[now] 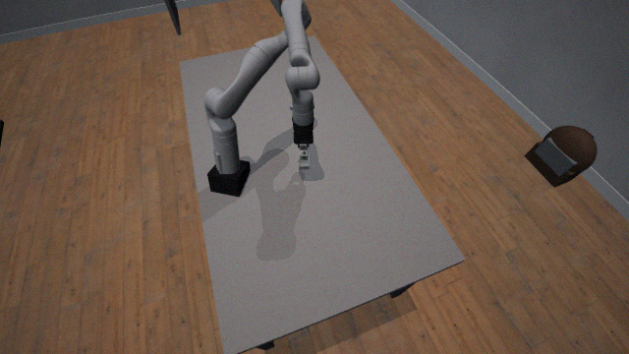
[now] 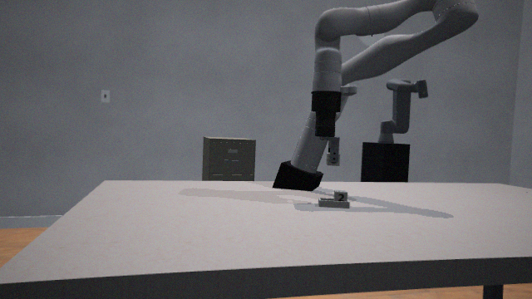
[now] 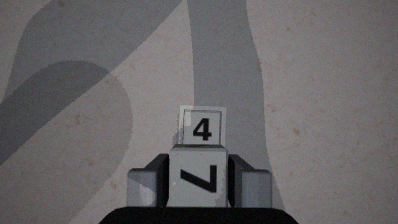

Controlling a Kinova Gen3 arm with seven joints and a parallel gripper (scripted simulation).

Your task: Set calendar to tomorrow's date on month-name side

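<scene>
Calendar: light grey shallow tray [image 1: 304, 166] [image 2: 333, 204] [image 3: 223, 122], on the table [image 1: 344, 221] [image 2: 249, 232], out in front of the arm's black base. One pale cube with black digits [image 2: 341, 196] [image 3: 202, 129] is seated at one end of the tray, 2 facing the exterior view, 4 on top. It looks upright and flat, though the tray's inner floor is too hidden to confirm. The other pale cube with a black 7 on its upper face [image 3: 197, 177] is off the tray, up above it in the two-finger gripper [image 1: 303, 147] [image 2: 333, 154] [image 3: 198, 172]; jaws part open, closed onto the cube's two sides. Done: second cube picked up, tray looks flat. Left: lower it into the tray's other end beside the seated cube, release, back off, all still. Probably mid-carry, roughly lining up over the tray. Can't tell which side of the tray has the month name, nor what the held cube shows on that side, so tomorrow's date isn't checkable. Seated cube may or may not need changing.
</scene>
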